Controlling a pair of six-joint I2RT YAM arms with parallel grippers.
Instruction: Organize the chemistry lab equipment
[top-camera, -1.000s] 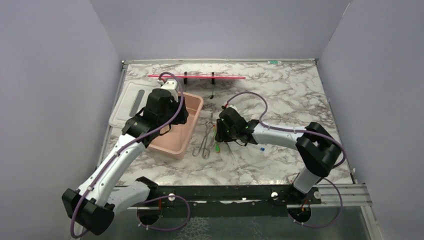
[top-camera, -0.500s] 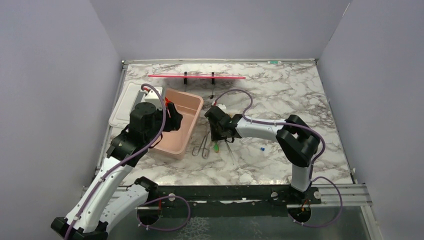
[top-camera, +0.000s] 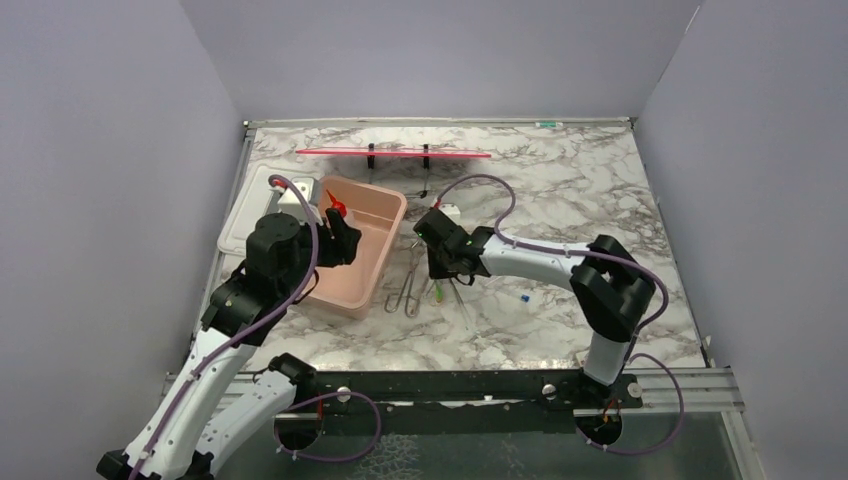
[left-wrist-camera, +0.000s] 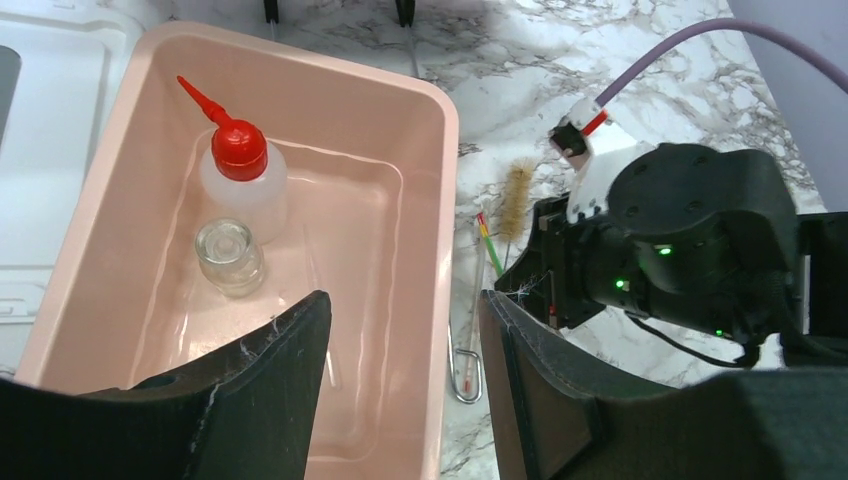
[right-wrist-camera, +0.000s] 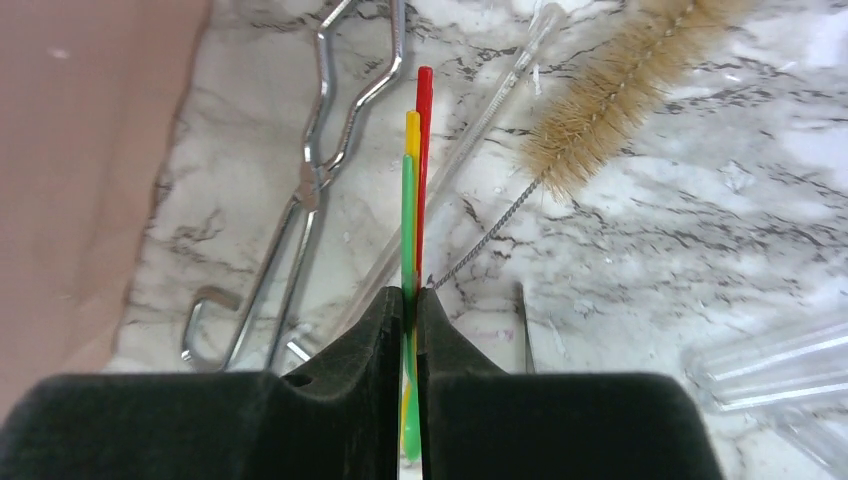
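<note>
The clear squeeze bottle with a red nozzle and a glass vial stand inside the pink tub. My left gripper hangs open above the left-middle part of the tub, holding nothing. Right of the tub on the marble lie the metal tongs, a brush and a thin clear rod. My right gripper is shut on the green-handled tool, a bundle of green, yellow and red sticks pointing away from the fingers. From above, the right gripper sits just right of the tongs.
A white tray lies left of the tub. A red strip on two black stands crosses the back of the table. Clear tubes lie right of my right gripper, and a small blue-capped piece sits further right.
My right gripper has closed on the coloured sticks. The left arm has drawn back toward the near side of the tub, leaving the squeeze bottle standing inside.
</note>
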